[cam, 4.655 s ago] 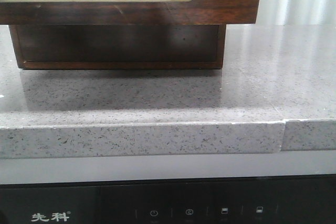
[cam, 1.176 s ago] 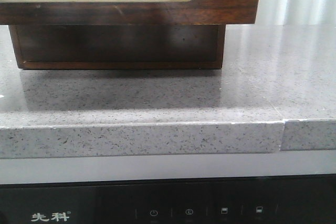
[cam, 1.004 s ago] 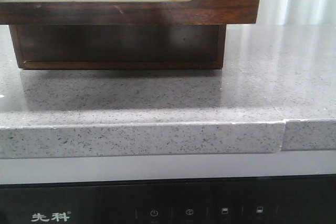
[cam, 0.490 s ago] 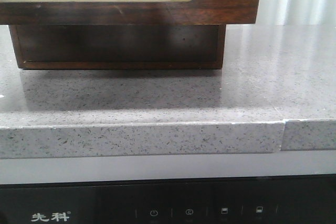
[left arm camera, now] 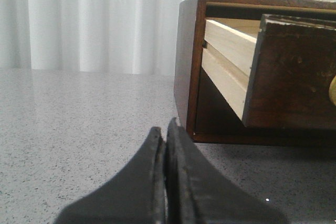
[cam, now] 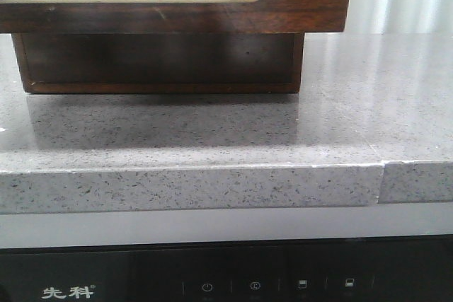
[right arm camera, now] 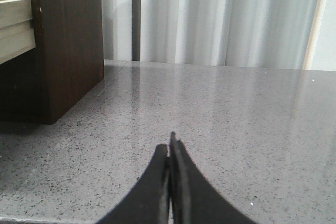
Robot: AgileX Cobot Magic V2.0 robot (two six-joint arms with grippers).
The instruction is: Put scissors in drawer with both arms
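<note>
My left gripper (left arm camera: 165, 129) and right gripper (right arm camera: 170, 150) are pressed closed, empty — drawer (left arm camera: 294, 72) pulled out at two o'clock from the left one.

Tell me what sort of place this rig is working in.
Probably a kitchen, or a mock-up of one: a speckled grey stone countertop, an appliance control panel with touch icons below its edge, and a dark wooden drawer pulled open from its cabinet. White curtains hang behind.
</note>
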